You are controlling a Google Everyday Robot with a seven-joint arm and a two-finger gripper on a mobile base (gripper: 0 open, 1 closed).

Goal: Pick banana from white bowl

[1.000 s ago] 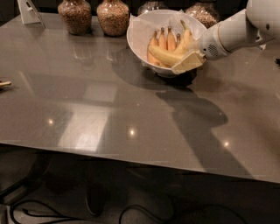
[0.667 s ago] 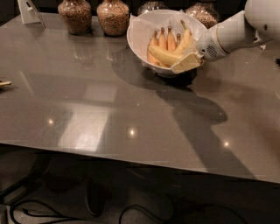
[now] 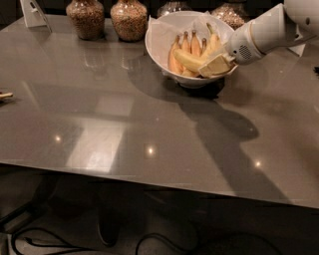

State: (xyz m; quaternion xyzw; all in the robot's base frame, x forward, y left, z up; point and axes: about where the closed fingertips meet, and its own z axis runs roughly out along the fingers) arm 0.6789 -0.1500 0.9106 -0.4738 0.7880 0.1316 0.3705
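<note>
The gripper (image 3: 217, 65) sits inside the white bowl (image 3: 155, 46) at its right side, right against the long pale banana (image 3: 188, 60) lying across the front. I cannot tell whether it is clamped on it. The orange-tinted bunch (image 3: 188, 46) stands just behind. Two brown-filled jars (image 3: 85, 18) crowd the bowl's left, and two more jars (image 3: 224, 13) peek out behind, half hidden by the rim. The white arm (image 3: 264, 32) is cut off at the top right. The counter (image 3: 124, 124) runs wide and bare toward the near edge, with cables (image 3: 149, 243) on the floor below.
</note>
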